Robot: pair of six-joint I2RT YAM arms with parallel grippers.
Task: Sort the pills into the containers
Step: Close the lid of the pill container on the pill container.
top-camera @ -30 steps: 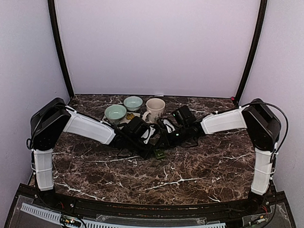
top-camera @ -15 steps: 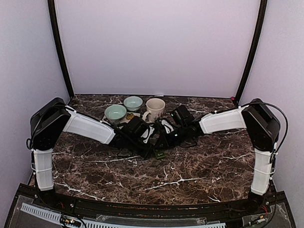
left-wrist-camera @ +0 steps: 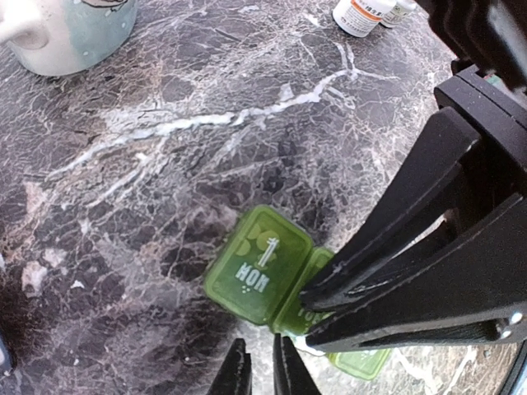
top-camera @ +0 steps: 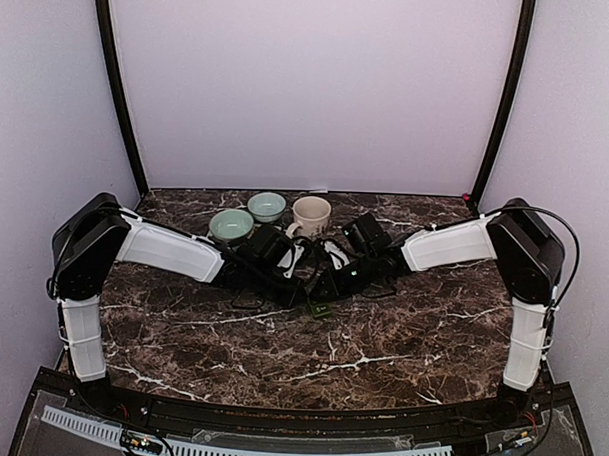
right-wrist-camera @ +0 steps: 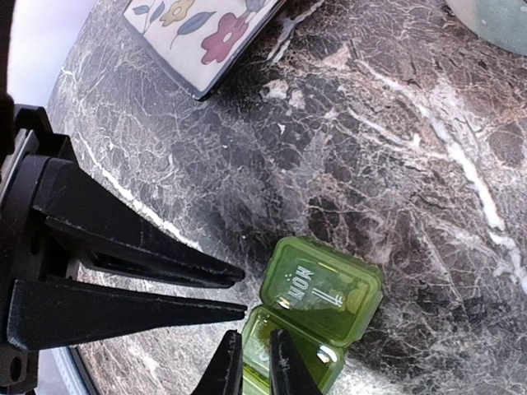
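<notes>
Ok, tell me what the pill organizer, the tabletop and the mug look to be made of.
Pill organizer: translucent green plastic, glossy; light shows through the lid, which has raised MON lettering.
Tabletop: dark brown marble or a marble-look laminate, polished; white veins and a soft sheen.
Mug: probably glazed ceramic; smooth, pale, slightly shiny wall.

Both arms stretch inward and low. Left gripper (left-wrist-camera: 262, 369) and right gripper (right-wrist-camera: 254, 360) meet nearly tip to tip, jaws each narrowly parted.
</notes>
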